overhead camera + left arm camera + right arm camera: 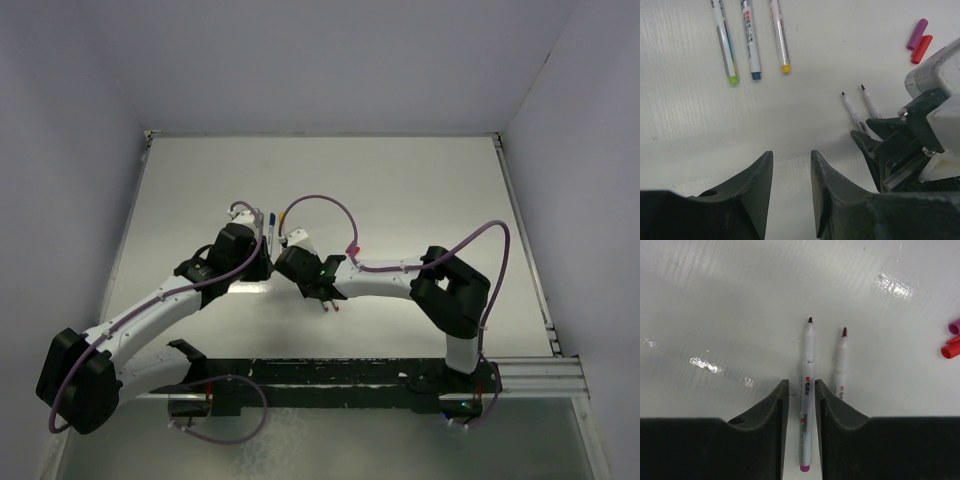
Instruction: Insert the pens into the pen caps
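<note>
white tabletop (715, 300), two uncapped pens side by side at my right pincer (802, 384).
my right fingers straddle the purple-ended pen (808, 355), with the red-tipped pen (841, 365) just beside it; i cannot tell whether i am squeezing. my left pincer (792, 154) stands parted, holding nothing. the purple cap (917, 34) and red cap (921, 49) lie touching, well apart from the green-ended pen (725, 42), blue-ended pen (750, 40) and yellow-ended pen (780, 35).

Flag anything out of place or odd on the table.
Nothing is spilled or broken. The purple-ended pen and red-tipped pen lie uncapped, the purple cap and red cap loose off to one side.
</note>
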Controlling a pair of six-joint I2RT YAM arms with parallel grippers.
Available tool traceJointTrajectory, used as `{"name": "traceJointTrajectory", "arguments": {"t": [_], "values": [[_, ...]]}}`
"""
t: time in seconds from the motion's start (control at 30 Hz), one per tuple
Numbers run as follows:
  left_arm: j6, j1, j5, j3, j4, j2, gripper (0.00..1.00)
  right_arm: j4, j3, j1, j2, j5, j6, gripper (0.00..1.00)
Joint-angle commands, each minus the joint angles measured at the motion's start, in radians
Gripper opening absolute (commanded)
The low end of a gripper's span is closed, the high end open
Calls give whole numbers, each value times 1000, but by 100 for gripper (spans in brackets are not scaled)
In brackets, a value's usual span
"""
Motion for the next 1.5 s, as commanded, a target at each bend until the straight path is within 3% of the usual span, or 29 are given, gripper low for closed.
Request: {"name": "traceJointTrajectory", "arguments": {"t": [0.0,0.7,0.8,0.97,1.03,1.3,1.47], "values": [[-15,-3,-6,-9,37,-2,40,6,17,5,10,-7,10,29],[-14,-4,-1,-7,33,-5,39,24,-16,-3,28,-58,77,26],[-12,-3,-3,-1,29,-5,39,6,-18,-9,32,-71,100,20],[-5,-3,2,5,28,-1,39,-26,-20,-13,41,-100,120,0],[1,-4,12,8,28,5,40,-29,-21,-14,33,-101,123,0],[18,-4,36,-2,47,-22,39,23,-23,-60,-131,-41,96,0],[39,-4,92,-23,97,-93,39,184,-109,-116,-316,-61,77,0]]}}
